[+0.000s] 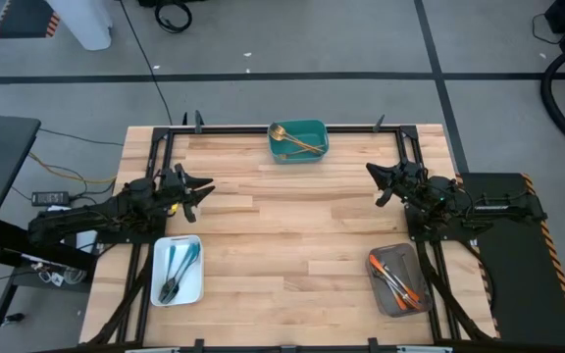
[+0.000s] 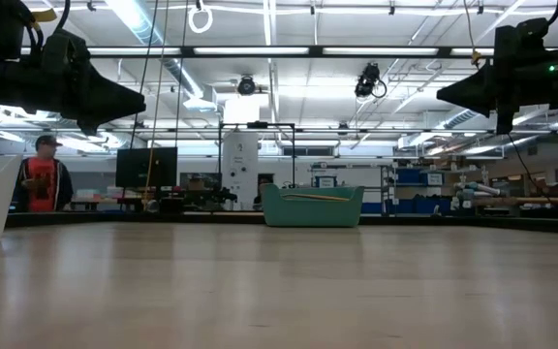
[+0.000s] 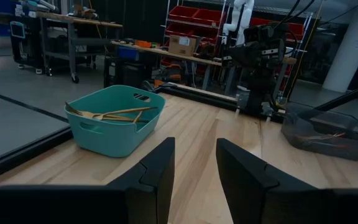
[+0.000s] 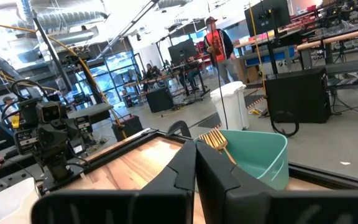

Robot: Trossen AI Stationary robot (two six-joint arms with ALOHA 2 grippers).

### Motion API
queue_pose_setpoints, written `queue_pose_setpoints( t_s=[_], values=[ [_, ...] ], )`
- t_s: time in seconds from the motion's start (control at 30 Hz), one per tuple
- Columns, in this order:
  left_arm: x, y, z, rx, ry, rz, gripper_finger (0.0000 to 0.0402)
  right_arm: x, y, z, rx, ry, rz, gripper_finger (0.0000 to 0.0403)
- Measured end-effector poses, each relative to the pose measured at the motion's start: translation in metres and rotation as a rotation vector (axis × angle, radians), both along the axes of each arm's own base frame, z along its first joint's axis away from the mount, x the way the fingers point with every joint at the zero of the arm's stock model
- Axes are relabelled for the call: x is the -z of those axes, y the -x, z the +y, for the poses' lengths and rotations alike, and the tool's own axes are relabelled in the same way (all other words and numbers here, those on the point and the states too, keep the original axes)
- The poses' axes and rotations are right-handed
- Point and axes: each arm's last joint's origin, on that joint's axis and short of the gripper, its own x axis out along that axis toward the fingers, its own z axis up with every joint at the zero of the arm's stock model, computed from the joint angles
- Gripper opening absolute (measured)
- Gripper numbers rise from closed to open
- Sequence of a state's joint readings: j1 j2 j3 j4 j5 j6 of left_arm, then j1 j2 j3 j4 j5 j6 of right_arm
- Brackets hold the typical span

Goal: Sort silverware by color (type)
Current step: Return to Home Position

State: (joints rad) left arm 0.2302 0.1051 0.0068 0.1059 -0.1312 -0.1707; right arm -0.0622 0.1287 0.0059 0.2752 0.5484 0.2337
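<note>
You have three bins on the wooden counter (image 1: 292,230), and all the silverware in sight lies in them. The teal bin (image 1: 317,127) at the middle of the far edge holds the gold silverware (image 1: 292,140). The white bin (image 1: 189,292) on the left arm's side holds the blue-handled silverware (image 1: 175,267). The grey bin (image 1: 410,260) on the right arm's side holds the orange-handled silverware (image 1: 398,279). Each bin holds a few pieces, overlapped too closely for an exact count.

Your two arms sit one at each side of the counter. The left gripper (image 1: 207,191) is empty; its wrist view shows its fingers (image 3: 154,177) apart with bare wood in the gap. The right gripper (image 1: 373,181) is also empty, its fingers (image 4: 179,177) pressed together.

The low view tells you both grippers hang well above the wood; it shows the teal bin side-on and just an edge of the white bin. The left wrist view gives you the gold pieces lying across the teal bin and the grey bin beyond. The right wrist view shows one gold fork's tines above the teal rim. One person (image 2: 42,184) in an orange top stands in the room behind.
</note>
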Motion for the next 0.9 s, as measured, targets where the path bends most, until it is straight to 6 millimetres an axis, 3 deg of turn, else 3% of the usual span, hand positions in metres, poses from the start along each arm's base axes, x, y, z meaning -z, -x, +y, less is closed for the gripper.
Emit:
queue_pose_setpoints(
  t_s=[0.9],
  values=[
    [0.0000, 0.0000, 0.0000, 0.000, 0.000, 0.000, 0.0126, 0.0000, 0.0000, 0.0000, 0.000, 0.000, 0.000, 0.0017]
  ],
)
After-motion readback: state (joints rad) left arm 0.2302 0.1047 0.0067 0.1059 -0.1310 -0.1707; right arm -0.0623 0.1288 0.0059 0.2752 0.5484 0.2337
